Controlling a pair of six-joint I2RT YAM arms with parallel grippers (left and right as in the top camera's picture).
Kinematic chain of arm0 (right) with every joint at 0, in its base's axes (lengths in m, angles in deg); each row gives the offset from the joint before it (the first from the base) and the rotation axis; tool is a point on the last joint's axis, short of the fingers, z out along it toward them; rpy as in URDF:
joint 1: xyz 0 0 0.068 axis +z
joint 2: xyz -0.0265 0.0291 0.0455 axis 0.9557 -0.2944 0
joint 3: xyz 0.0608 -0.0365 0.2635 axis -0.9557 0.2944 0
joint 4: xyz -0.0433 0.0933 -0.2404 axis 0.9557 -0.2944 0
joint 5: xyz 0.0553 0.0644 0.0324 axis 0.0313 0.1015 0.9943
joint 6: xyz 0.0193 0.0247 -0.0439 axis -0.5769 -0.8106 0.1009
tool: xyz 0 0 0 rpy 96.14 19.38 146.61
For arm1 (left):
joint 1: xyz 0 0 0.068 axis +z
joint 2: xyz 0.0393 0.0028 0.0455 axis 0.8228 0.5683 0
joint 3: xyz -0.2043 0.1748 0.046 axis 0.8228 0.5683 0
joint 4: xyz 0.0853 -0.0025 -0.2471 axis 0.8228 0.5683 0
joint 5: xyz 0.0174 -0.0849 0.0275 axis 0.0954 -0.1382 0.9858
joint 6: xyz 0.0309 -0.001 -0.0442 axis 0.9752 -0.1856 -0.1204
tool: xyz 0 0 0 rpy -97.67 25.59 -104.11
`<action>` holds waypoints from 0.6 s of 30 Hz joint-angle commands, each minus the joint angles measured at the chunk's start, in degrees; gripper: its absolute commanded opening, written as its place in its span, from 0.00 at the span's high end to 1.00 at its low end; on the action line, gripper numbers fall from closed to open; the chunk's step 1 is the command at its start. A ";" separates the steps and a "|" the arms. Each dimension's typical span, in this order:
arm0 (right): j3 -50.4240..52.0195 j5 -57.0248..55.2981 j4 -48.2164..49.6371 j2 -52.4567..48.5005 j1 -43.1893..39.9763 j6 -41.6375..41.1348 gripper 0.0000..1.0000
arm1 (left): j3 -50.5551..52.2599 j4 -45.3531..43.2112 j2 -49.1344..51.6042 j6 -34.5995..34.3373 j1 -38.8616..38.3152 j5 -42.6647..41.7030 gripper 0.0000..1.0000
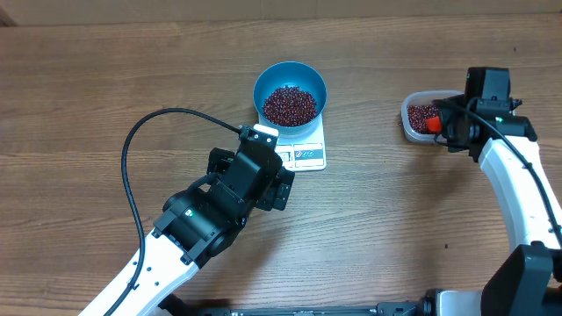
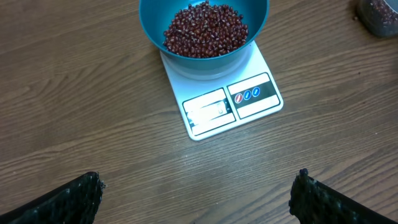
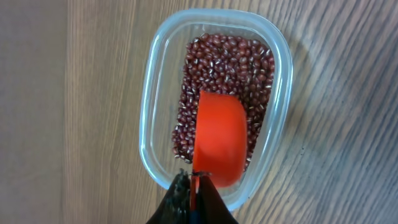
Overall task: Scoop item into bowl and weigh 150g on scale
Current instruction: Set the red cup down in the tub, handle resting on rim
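The blue bowl (image 1: 291,89) (image 2: 204,28) stands on the white scale (image 1: 306,155) (image 2: 227,102) and holds a heap of dark red-brown beans (image 1: 290,104) (image 2: 206,30). More beans (image 3: 224,74) (image 1: 422,115) lie in a clear plastic tub (image 3: 155,93) (image 1: 411,119) at the right. My right gripper (image 3: 194,186) (image 1: 450,125) is shut on the handle of a red scoop (image 3: 219,137), whose cup sits upside-down over the beans in the tub. My left gripper (image 2: 199,190) (image 1: 279,175) is open and empty above bare table, just in front of the scale.
A black cable (image 1: 140,140) loops over the table left of the left arm. The wooden table's far edge (image 1: 281,17) runs along the top of the overhead view.
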 commanded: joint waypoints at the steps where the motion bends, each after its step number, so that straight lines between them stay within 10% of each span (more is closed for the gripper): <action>1: 1.14 -0.15 1.77 -0.17 -0.17 -0.24 0.92 | 0.24 -0.02 0.20 0.48 0.57 0.20 0.01; 18: 2.34 -0.59 3.63 -1.73 -0.17 -0.24 0.87 | 0.24 -0.02 0.20 0.48 0.57 0.22 0.01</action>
